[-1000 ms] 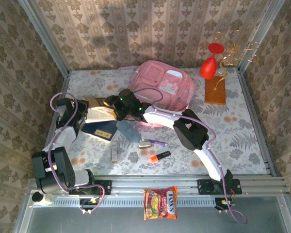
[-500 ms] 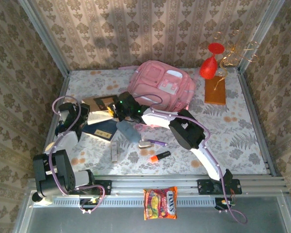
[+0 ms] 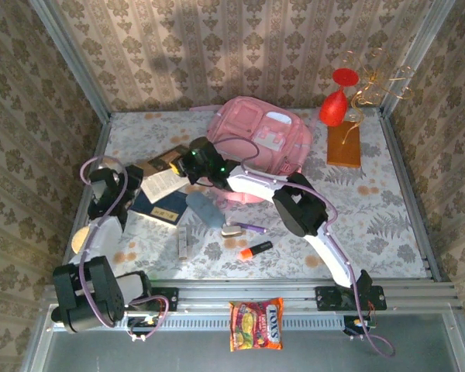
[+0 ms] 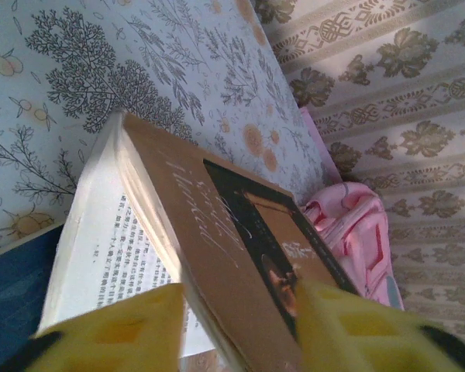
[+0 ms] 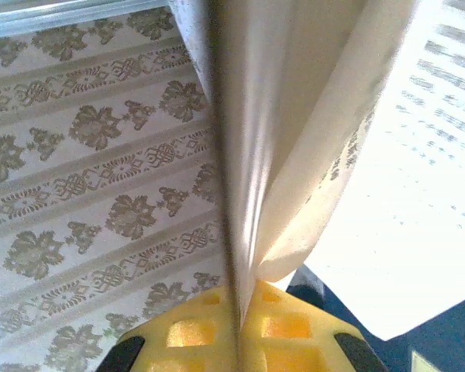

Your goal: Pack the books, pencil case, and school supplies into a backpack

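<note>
Right tool (image 5: 236,314) clamped on brown book (image 4: 217,232) pages; left tool (image 4: 240,314) parted, straddling book.

Floral table (image 3: 372,209): backpack (image 3: 260,139), pencil case (image 3: 204,209), marker (image 3: 255,249), navy book (image 3: 159,209).

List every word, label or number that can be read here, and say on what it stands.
"TOSS" (first letter uncertain), large on the snack packet; its smaller print is unreadable.
Cover of the brown book: pale script title, not legible.
Its open page: printed lines, too small to read.
Cover of the navy book: gold marks, too small to read.
</note>
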